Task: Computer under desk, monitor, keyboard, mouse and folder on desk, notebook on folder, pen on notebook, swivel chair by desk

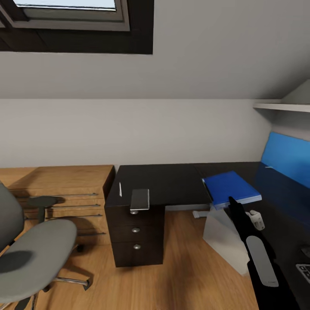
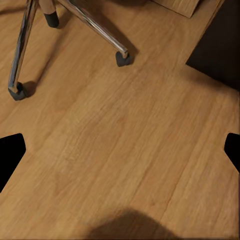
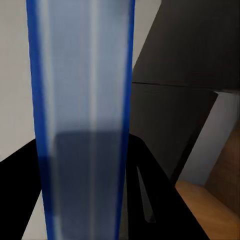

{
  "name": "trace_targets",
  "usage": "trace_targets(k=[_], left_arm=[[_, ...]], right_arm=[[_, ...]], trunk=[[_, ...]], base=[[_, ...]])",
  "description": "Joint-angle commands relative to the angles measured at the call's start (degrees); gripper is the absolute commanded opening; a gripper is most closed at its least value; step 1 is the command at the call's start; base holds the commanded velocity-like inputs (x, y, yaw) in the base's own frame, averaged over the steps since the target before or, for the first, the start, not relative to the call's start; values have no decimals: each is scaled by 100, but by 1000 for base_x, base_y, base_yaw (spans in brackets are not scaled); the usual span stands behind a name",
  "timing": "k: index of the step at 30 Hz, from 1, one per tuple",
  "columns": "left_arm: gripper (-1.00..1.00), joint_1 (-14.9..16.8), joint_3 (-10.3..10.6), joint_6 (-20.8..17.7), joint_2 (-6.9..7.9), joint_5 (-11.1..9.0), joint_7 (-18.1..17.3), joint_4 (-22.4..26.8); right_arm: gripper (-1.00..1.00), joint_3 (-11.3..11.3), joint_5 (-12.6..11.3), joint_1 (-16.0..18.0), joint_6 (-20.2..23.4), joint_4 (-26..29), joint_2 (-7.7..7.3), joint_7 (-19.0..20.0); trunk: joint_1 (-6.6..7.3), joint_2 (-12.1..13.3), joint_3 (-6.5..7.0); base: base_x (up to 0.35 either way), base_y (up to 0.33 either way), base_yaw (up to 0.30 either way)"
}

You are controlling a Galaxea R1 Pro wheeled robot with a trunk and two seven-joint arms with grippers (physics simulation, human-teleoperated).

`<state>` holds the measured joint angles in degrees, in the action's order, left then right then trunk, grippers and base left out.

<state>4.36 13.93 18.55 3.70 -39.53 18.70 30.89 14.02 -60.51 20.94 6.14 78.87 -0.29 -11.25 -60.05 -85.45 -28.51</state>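
The bright blue folder (image 1: pixel 230 186) lies over the inner corner of the black desk (image 1: pixel 172 183). My right gripper (image 1: pixel 233 202) is shut on its near edge, and the folder's edge (image 3: pixel 82 100) stands between the black fingers (image 3: pixel 155 200). At the desk's left end the grey notebook (image 1: pixel 140 199) overhangs the front edge, beside the white pen (image 1: pixel 120 189). The grey swivel chair (image 1: pixel 36 247) stands at far left, apart from the desk. The pale computer (image 1: pixel 224 237) sits under the desk. A corner of the keyboard (image 1: pixel 304 271) shows at right. My left gripper (image 2: pixel 120 155) is open over the floor. The monitor is out of view.
A light wooden drawer cabinet (image 1: pixel 64 191) adjoins the desk's left end. A blue wall panel (image 1: pixel 286 157) runs behind the desk's right wing, under a white shelf (image 1: pixel 282 106). The chair's chrome legs (image 2: pixel 95 27) stand on wooden floor (image 1: pixel 185 267) in front of the drawers (image 1: pixel 135 232).
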Motion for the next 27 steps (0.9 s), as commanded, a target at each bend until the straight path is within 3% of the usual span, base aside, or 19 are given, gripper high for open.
trace_targets(k=[1,15,27], left_arm=[[100,4,49,26,8,-38,45,5],[100,4,49,27,8,-37,46,5],[100,4,49,26,8,-37,46,5]], right_arm=[[-100,4,-32,5,25,-3,-1,-28],[-100,-15,-40,16,18,-170,7,16],[-100,-47,-32,16,18,-171,22,267]], trunk=[[0,-4,-13],[0,-4,-98],[0,-4,-107]], base=[[1,-1,-229],[0,0,-226],[0,0,-25]])
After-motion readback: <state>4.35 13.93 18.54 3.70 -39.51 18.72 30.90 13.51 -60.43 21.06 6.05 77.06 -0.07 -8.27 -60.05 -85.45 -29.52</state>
